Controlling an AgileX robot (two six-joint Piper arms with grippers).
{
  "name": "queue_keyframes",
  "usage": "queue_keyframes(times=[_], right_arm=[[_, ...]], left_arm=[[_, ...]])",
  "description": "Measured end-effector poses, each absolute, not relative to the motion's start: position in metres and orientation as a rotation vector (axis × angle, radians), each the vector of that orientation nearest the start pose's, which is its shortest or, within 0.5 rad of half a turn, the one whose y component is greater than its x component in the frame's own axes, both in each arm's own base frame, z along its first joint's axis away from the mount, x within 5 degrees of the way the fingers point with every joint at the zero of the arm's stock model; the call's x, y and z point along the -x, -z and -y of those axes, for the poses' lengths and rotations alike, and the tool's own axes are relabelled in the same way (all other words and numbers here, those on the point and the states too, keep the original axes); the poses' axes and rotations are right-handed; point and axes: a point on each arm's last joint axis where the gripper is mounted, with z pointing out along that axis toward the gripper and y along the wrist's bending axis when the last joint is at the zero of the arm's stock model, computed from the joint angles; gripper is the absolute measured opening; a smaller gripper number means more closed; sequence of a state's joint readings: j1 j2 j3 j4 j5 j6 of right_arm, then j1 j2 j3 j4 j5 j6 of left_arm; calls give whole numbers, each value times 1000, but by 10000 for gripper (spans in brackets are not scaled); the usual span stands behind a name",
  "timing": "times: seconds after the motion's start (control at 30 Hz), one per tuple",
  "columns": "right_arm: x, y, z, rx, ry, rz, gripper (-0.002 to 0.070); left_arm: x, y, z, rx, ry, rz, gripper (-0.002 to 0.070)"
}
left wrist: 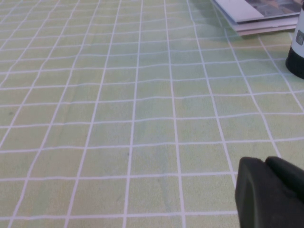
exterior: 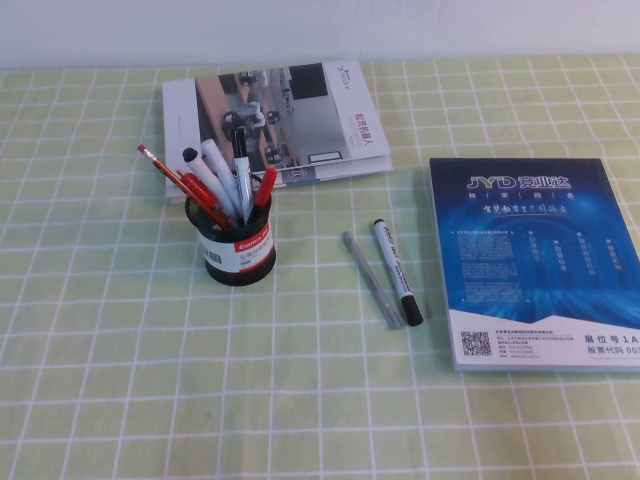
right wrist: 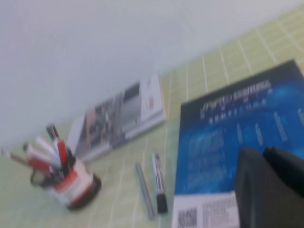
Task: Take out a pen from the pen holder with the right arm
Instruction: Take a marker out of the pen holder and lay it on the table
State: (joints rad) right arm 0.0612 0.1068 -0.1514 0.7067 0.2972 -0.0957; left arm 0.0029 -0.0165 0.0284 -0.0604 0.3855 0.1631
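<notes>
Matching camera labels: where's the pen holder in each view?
High view: pen holder left of centre, just in front of the booklets.
Left wrist view: only a sliver of the pen holder, cut off at the frame edge near the booklets; left gripper in the foreground.
Right wrist view: pen holder fully visible; shut right gripper in the foreground.
Shared landmark: the booklets.

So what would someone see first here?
First the black pen holder stuffed with red and white pens, left of centre on the green checked cloth. Then the bright blue booklet on the right, a marker and a grey pen lying beside it. The shut right gripper hangs over the booklet, the left gripper over bare cloth.
</notes>
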Motion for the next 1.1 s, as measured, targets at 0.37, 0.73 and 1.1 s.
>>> queue_keyframes(times=[0.37, 0.73, 1.1], right_arm=[[-118, -270, -33, -58, -509, -2145, -13], [-187, -279, -93, 256, -573, -2209, -13], [-227, -274, -220, 655, -644, -2125, 11]], left_arm=[[-52, -170, 2, -114, -54, -1877, -5], [-52, -170, 2, -114, -54, -1877, -5], [-52, -170, 2, -114, -54, -1877, -5]])
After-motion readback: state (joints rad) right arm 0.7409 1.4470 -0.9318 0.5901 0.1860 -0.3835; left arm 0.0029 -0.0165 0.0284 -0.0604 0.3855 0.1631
